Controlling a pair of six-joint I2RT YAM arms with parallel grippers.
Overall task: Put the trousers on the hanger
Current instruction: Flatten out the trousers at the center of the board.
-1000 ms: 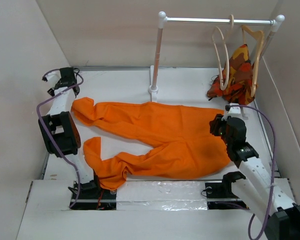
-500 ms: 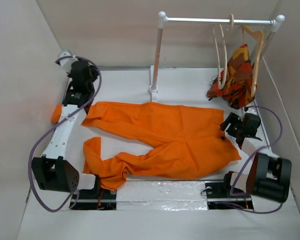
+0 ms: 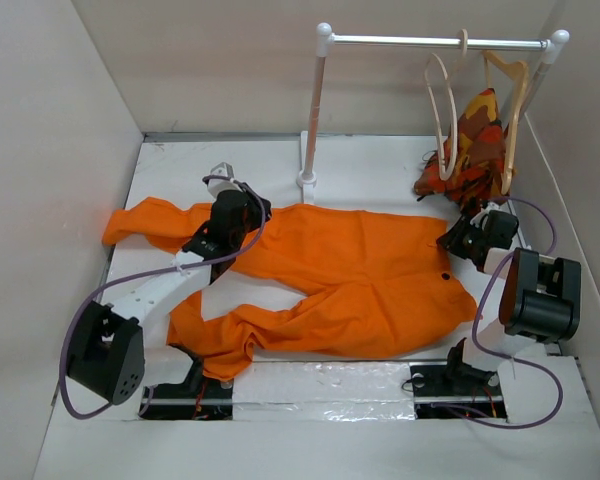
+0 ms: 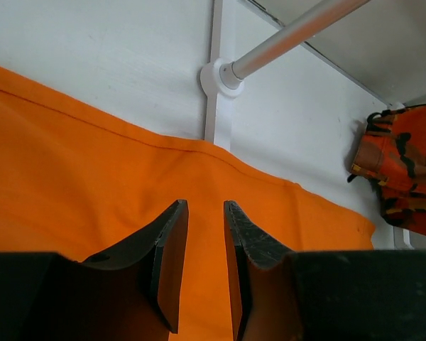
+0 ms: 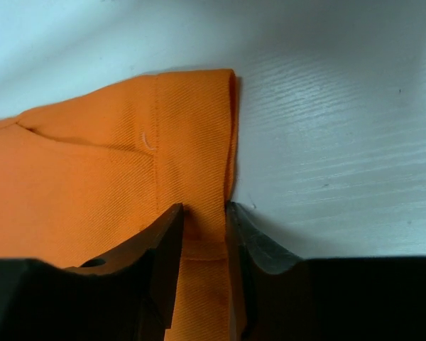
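Near the right edge of the table [image 3: 380, 165], the right gripper [image 5: 204, 207] has its fingers [image 5: 167, 241] drawn in to a narrow gap and closed on the trousers [image 3: 360, 270] – they pinch the end strip of the waistband, right where the orange cloth meets bare tabletop. That arm is folded tight: it rises from its base at the near edge, bends at a raised elbow close to the right edge, then turns back down and inward to the waist corner. The left gripper [image 4: 204, 206] sits over the upper trouser leg, towards the far side of the table, just near of the rack's foot [image 4: 220, 74]. Its fingers [image 4: 172, 241] stand only a little apart, with orange cloth showing in the gap; they hold nothing and hang well above flat fabric. The left arm has its elbow low at the near left corner and its forearm reaching diagonally up and inward across the gap between the trouser legs. The trousers lie flat across the middle of the table, waist to the right, one leg stretched to the left edge and the other curling towards the near left corner. The hanger [image 3: 446, 150] hangs bare on the rail [image 3: 430, 41] above the far right corner, beside a tan wooden hanger [image 3: 515, 110] and a patterned garment [image 3: 470, 150].
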